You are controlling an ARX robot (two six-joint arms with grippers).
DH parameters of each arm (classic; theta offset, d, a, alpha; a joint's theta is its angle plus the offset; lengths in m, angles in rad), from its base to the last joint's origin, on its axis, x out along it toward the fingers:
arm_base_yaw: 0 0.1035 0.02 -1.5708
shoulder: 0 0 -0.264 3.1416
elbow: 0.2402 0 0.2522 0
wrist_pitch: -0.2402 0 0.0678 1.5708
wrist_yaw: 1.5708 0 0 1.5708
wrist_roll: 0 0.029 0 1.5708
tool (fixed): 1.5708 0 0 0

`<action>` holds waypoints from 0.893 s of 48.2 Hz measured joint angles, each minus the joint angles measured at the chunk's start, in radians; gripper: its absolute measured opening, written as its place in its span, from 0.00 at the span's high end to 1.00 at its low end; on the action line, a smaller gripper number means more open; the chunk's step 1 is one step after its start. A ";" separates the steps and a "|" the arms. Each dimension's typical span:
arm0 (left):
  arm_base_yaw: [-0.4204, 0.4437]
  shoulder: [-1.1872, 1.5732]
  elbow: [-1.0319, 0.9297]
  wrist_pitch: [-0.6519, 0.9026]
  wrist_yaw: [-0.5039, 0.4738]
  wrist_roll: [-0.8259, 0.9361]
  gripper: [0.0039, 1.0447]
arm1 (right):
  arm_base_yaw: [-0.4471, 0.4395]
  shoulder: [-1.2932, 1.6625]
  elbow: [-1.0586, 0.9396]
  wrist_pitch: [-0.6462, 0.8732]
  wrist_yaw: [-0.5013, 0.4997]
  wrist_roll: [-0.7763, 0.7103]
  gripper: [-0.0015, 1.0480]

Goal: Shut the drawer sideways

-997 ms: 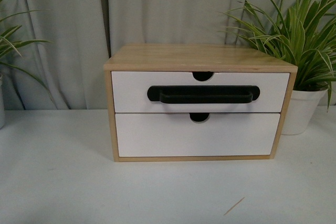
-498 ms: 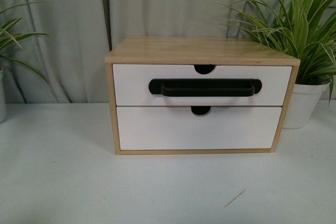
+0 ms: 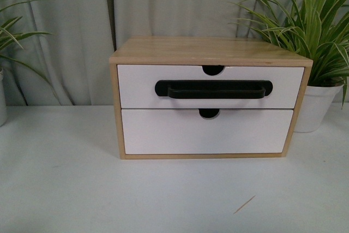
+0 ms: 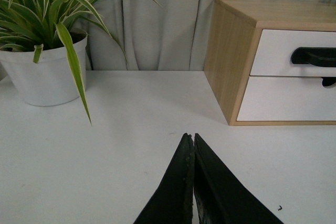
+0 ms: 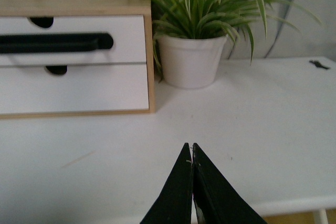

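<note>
Grey curtains back a white table (image 3: 60,189); the drawer (image 3: 210,87) now sits a touch higher in my front view than a second ago, flush in the cabinet (image 3: 210,52), so seemingly closed; left gripper (image 4: 192,139) and right gripper (image 5: 190,148) both pinched together, empty, well clear.

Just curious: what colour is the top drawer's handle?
Black; the handle shows best in the front view, against the white drawer.
</note>
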 joint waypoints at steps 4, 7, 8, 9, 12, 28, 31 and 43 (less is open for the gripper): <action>0.000 -0.021 0.000 -0.022 0.000 0.000 0.96 | 0.000 -0.071 0.000 -0.056 0.000 0.000 0.99; 0.000 -0.040 0.000 -0.039 0.000 0.000 0.96 | 0.000 -0.084 0.000 -0.058 0.000 0.000 0.99; 0.000 -0.047 0.000 -0.046 0.000 0.000 0.96 | 0.000 -0.084 0.000 -0.060 0.000 0.000 0.99; 0.000 -0.051 0.000 -0.051 0.000 0.000 0.96 | 0.000 -0.084 0.000 -0.060 0.000 0.000 0.99; 0.000 -0.092 0.000 -0.097 0.000 0.000 0.96 | 0.000 -0.084 0.000 -0.060 0.000 0.000 0.99; 0.000 -0.230 0.000 -0.237 0.001 0.000 0.96 | 0.000 -0.084 0.000 -0.061 0.000 0.000 0.99; 0.000 -0.231 0.000 -0.237 0.001 0.000 0.96 | 0.000 -0.084 0.000 -0.061 0.000 0.000 0.99; 0.000 -0.231 0.000 -0.237 0.001 0.000 0.74 | 0.000 -0.084 0.000 -0.061 0.000 0.000 0.80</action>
